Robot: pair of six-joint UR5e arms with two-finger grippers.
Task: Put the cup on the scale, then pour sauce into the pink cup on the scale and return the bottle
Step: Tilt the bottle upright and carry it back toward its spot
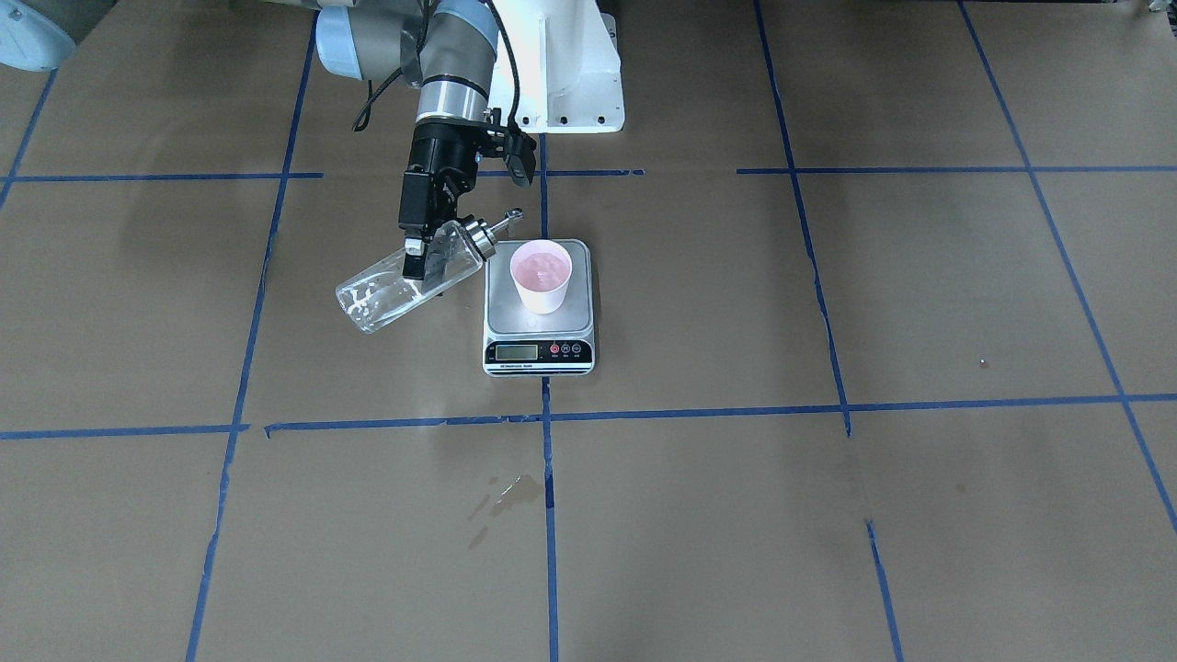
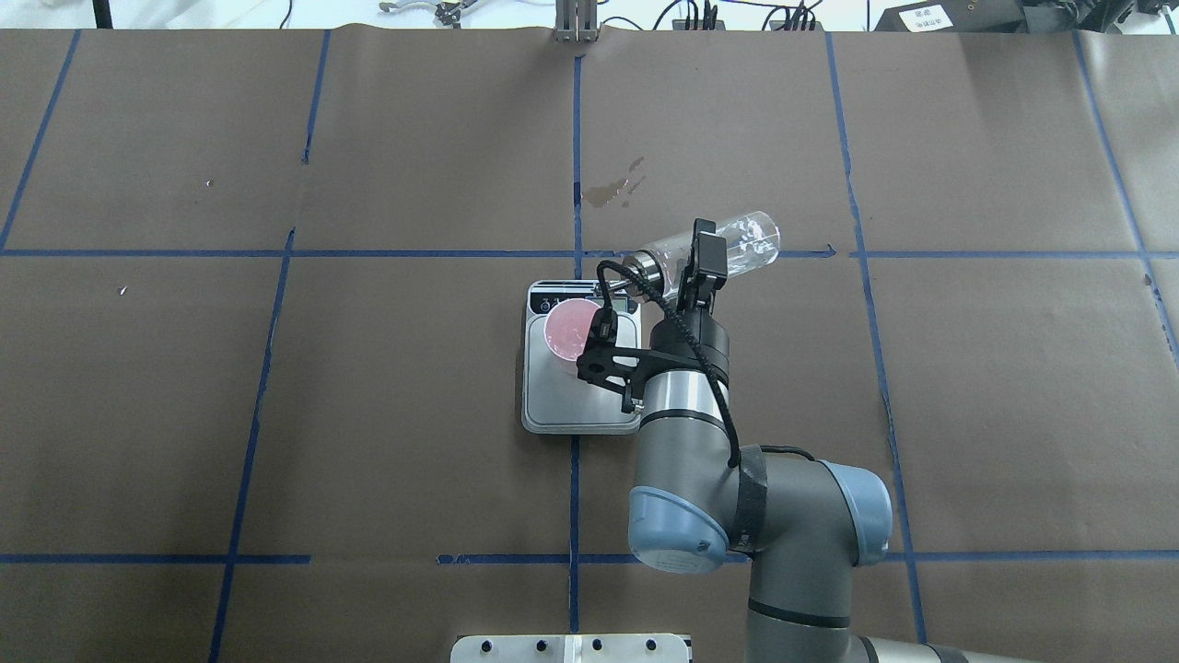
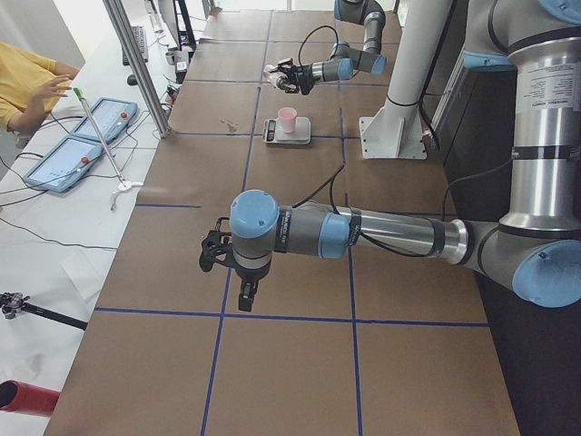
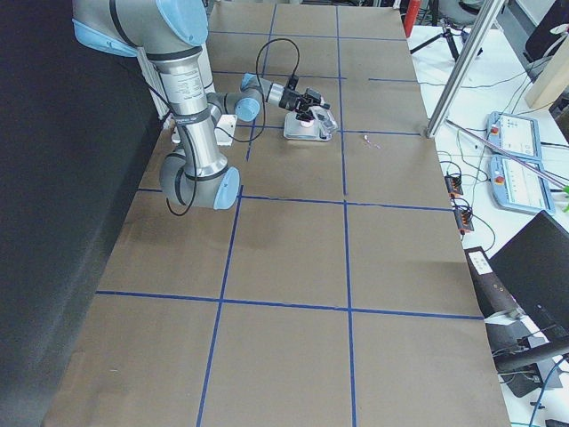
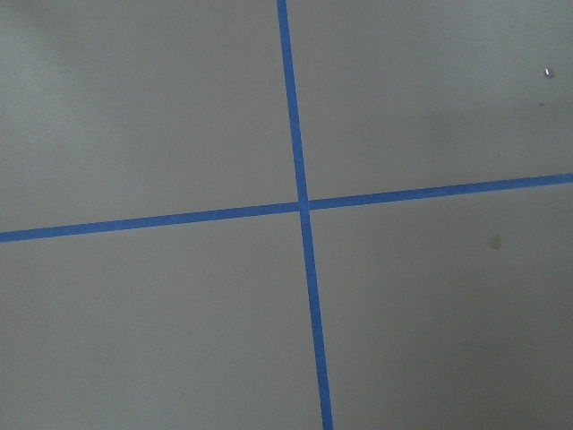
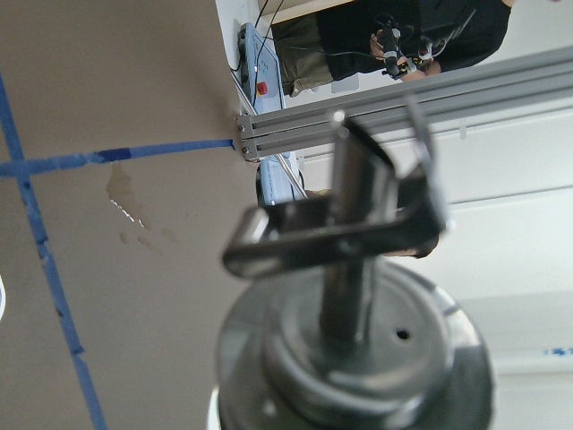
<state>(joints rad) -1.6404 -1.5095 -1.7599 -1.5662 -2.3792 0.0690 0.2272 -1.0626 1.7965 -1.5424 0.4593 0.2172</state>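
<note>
Beside the scale, the right gripper is clamped on the bottle, held tilted off the table, spout pointing toward the cup. The cup stands upright on the scale platform. The left gripper is too unclear to tell whether it is open or closed.

Right arm extended forward, right tool clamped across tilted bottle. Left arm stretched out low, well apart; left tool grip unreadable.
</note>
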